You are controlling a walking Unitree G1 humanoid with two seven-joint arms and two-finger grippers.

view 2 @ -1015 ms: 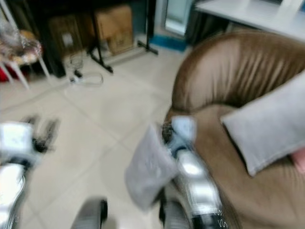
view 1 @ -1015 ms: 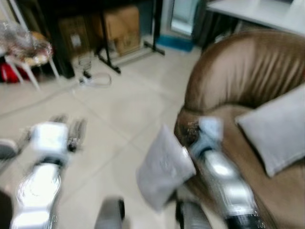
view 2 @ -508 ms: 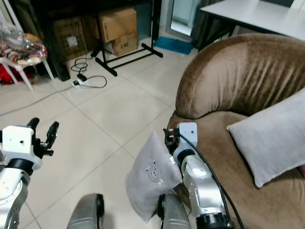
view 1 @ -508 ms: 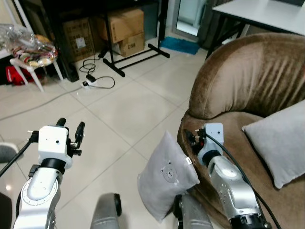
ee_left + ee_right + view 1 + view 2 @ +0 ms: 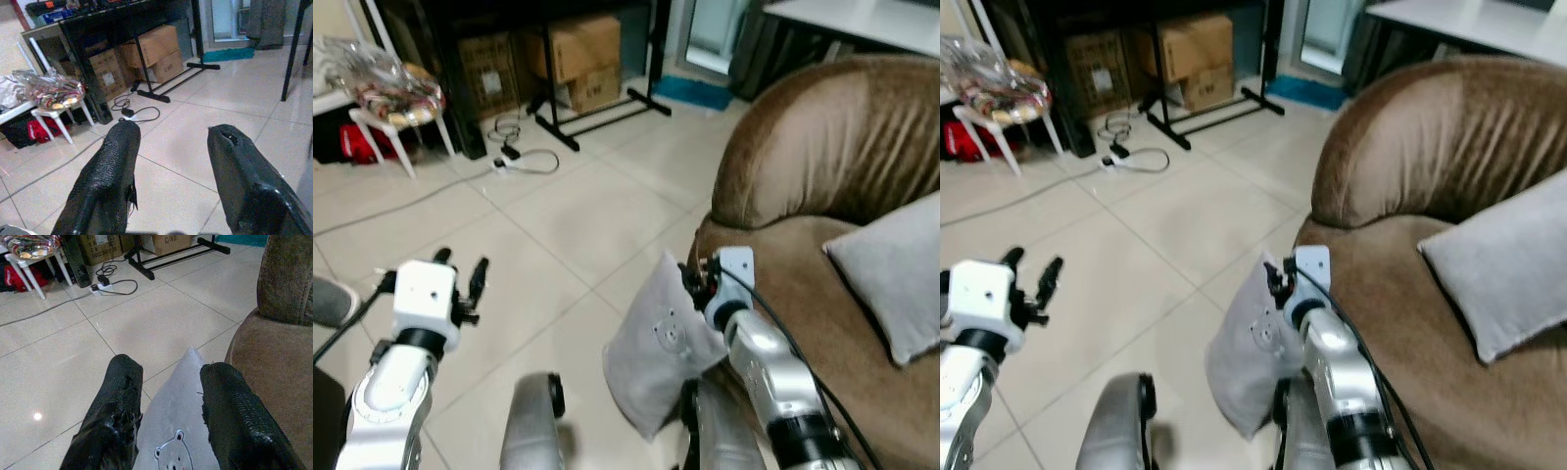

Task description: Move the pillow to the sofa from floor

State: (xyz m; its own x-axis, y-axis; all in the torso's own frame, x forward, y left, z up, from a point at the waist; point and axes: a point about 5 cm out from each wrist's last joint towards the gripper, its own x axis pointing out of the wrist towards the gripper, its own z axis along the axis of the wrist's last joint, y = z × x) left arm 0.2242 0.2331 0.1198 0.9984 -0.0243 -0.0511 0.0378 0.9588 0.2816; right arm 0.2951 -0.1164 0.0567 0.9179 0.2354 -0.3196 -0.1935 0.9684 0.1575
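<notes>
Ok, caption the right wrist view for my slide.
Open right gripper poised over the bear-print pillow beside the sofa.

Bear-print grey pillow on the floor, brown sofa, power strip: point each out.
bear-print grey pillow (image 5: 661,357), left eye view, middle of its face below the bear.
brown sofa (image 5: 1420,147), right eye view, curved backrest.
power strip (image 5: 104,286), right wrist view, its white body.

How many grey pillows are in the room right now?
2. A grey bear-print pillow stands on the tiled floor against the brown velvet sofa; a plain grey pillow lies on its seat. Others may be hidden.
</notes>
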